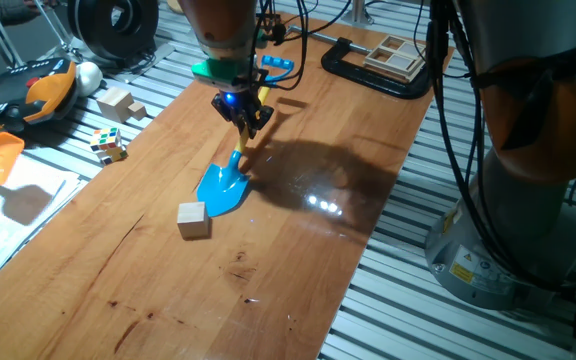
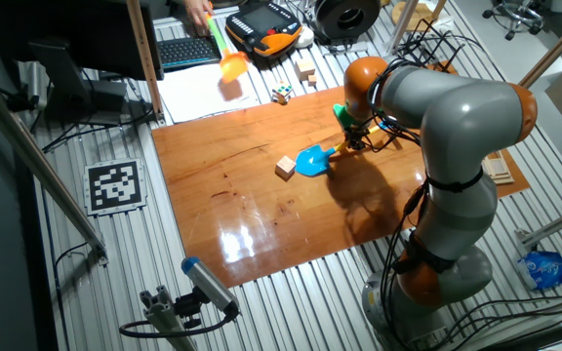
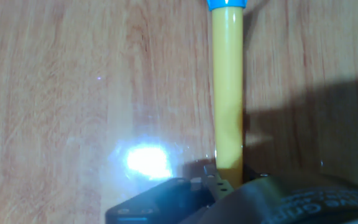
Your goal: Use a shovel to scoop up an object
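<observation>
The shovel has a bright blue blade (image 1: pixel 222 189) resting on the wooden table, and a yellow shaft (image 3: pixel 227 93) rising back to my gripper (image 1: pixel 244 115). The gripper is shut on the shaft, with the shovel tilted blade down. The small pale wooden cube (image 1: pixel 193 219) sits on the table just in front of the blade tip, close to it; I cannot tell if they touch. In the other fixed view the blade (image 2: pixel 311 161) lies right of the cube (image 2: pixel 285 167), left of my gripper (image 2: pixel 356 139). The hand view shows the shaft, wood and my gripper fingers.
Other wooden blocks (image 1: pixel 119 102) and a multicoloured puzzle cube (image 1: pixel 109 146) lie at the table's left edge. An orange-bladed toy shovel (image 2: pixel 226 54) is held above the papers. A black clamp (image 1: pixel 373 72) and wooden tray (image 1: pixel 393 55) sit at the far end. The robot base (image 1: pixel 528 150) stands right.
</observation>
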`<move>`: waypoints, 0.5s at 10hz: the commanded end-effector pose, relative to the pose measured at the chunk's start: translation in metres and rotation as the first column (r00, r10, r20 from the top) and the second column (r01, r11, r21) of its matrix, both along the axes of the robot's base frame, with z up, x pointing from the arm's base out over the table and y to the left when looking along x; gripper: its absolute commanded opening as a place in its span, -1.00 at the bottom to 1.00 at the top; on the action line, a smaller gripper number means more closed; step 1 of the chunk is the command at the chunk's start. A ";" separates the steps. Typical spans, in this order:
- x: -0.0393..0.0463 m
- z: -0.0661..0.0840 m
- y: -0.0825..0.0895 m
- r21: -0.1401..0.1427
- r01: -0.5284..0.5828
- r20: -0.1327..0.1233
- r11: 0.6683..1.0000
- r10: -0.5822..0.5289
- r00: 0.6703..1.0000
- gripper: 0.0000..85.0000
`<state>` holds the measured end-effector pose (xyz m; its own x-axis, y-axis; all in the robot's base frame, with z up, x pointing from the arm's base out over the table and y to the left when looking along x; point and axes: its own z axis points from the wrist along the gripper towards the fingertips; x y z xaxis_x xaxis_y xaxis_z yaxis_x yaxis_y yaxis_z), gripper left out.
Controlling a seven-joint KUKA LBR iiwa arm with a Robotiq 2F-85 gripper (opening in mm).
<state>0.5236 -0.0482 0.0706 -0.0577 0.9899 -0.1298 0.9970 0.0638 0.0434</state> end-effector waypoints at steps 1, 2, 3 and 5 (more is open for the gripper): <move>-0.0015 0.000 0.002 -0.003 0.002 0.002 1.000 -0.002 1.000 -1.00; -0.0022 0.001 0.003 -0.013 0.004 0.002 1.000 -0.004 1.000 -1.00; -0.0027 0.001 0.003 -0.018 0.005 0.004 1.000 -0.005 1.000 -1.00; -0.0045 0.003 0.005 -0.032 0.006 0.009 0.999 -0.006 1.000 -1.00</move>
